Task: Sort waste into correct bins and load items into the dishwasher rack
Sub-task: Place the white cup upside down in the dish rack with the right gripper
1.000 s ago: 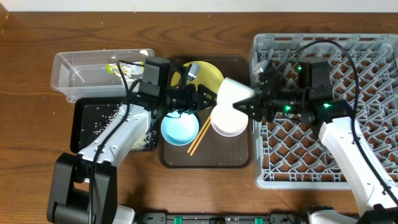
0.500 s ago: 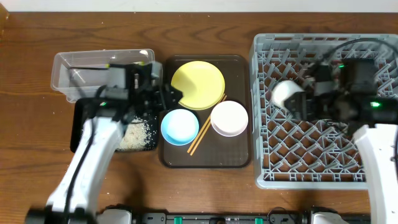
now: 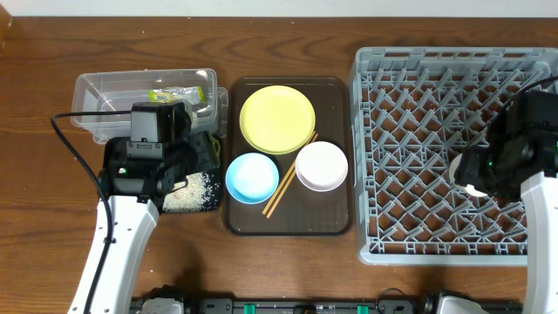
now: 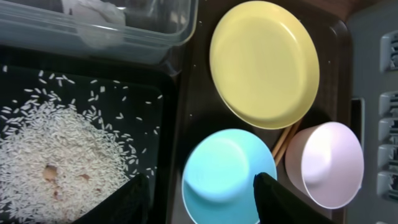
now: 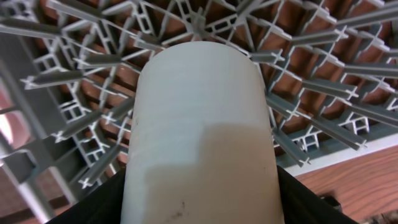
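My right gripper [image 5: 199, 208] is shut on the small pale cup [image 5: 199, 124] and holds it over the right part of the grey dishwasher rack [image 3: 418, 131]. In the overhead view the cup [image 3: 471, 179] shows just left of the wrist. My left gripper [image 4: 205, 205] is open and empty, high above the edge between the black tray [image 4: 143, 106] and the light-blue bowl [image 4: 227, 171]. Loose rice [image 4: 56, 149] lies piled in the black tray. The yellow plate [image 3: 277, 119], white bowl [image 3: 322, 167] and chopsticks [image 3: 288, 179] rest on the brown serving tray [image 3: 289, 228].
The clear tub [image 3: 113, 96] at the back left holds the green-and-yellow wrapper [image 3: 179, 94] and a crumpled white tissue [image 4: 93, 12]. The rack's upright pegs stand under the cup. Bare wooden table [image 3: 44, 201] lies left of the black tray.
My right arm has carried the cup from over the brown tray to the right, across the rack. My left arm has drawn back left from the tray to above the black tray.
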`<act>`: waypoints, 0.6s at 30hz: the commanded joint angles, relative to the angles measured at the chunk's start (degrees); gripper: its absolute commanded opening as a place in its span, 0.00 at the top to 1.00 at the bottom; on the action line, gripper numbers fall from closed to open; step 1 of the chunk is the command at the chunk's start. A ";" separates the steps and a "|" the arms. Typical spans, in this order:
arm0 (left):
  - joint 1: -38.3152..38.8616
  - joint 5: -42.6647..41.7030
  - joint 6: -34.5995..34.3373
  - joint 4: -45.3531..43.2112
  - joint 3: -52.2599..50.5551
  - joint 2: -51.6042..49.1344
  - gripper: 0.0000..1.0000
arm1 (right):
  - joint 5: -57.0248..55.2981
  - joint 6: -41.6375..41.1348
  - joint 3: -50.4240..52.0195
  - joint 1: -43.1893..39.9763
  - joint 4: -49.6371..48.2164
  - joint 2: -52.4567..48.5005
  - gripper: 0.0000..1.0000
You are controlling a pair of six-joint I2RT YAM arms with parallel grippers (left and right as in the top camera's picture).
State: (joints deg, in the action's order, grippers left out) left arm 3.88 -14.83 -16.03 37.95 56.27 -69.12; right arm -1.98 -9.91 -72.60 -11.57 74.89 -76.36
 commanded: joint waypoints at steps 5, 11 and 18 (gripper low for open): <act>-0.22 1.86 0.96 0.35 -0.13 -0.11 0.44 | 6.43 -0.61 2.36 -0.72 -0.81 -4.68 0.99; -0.22 1.86 0.96 0.66 -0.15 -0.11 0.43 | 7.37 -0.07 2.51 -0.72 -1.18 -8.09 0.96; -0.22 1.86 0.98 0.66 -0.17 -0.11 0.43 | 7.45 -0.11 4.37 -0.26 -4.57 -11.74 0.78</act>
State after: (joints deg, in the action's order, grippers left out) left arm 3.90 -13.52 -16.03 38.57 56.27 -69.12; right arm 4.71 -10.24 -69.12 -11.57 70.78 -86.74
